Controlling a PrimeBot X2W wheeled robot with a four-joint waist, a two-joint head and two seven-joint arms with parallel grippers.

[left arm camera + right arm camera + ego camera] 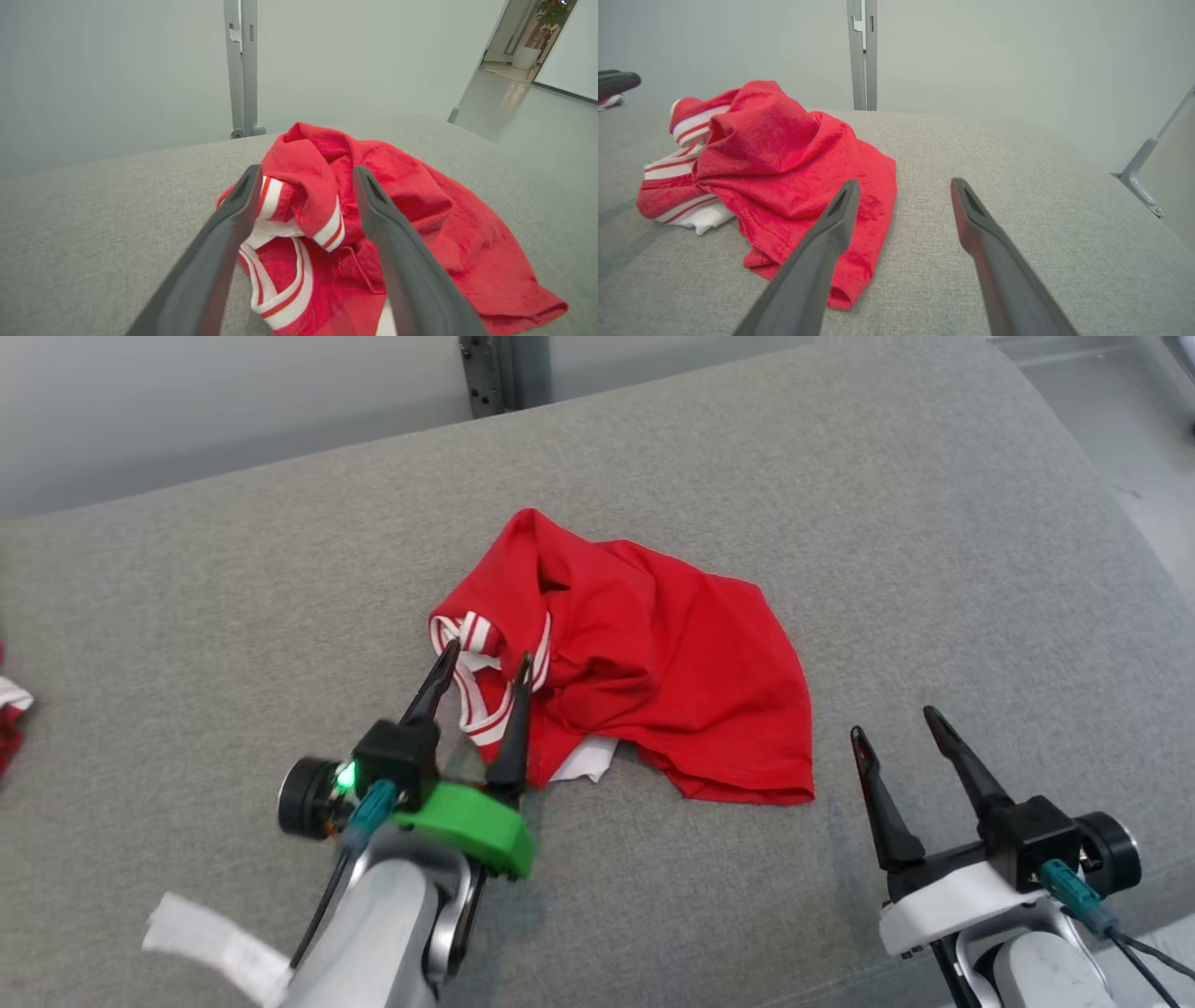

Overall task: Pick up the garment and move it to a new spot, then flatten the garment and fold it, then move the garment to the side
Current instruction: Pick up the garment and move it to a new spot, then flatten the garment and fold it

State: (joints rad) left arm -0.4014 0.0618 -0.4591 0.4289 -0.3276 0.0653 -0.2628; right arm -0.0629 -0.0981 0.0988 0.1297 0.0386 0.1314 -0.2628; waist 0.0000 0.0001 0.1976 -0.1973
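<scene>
Grey woven fabric covers the surface (280, 569), which ends at a pale wall with a metal post (485, 373) beyond the garment's far side. The garment (653, 653), a red top with red-and-white striped trim (471, 633), lies crumpled in a heap near the middle of the surface. A ridge of cloth stands up at its far side, and a white patch (588, 761) shows under its near edge. The left gripper (489, 651) stands at the garment's near-left edge with its fingers released and spread. They straddle the striped trim without pinching it, and the left wrist view shows a fold of trim between them. The right gripper (893, 722) hovers just beside the garment's right hem (747, 793), apart from the cloth, fingers likewise released and grasping nothing. Judged from this layout, the garment lies at its spot and the step in hand is flattening. To do it well, select two points on the outer edge, not on the bunched middle. Take the striped trim with the left fingers and the right hem with the right fingers, each through a single layer where possible. Lift only enough to free the folds, then draw the two points apart and lay the cloth down taut. Avoid pinching stacked layers, which would likely drag the heap as one lump. A second red-and-white item (11, 709) lies well apart to the garment's left; keep clear of it.
</scene>
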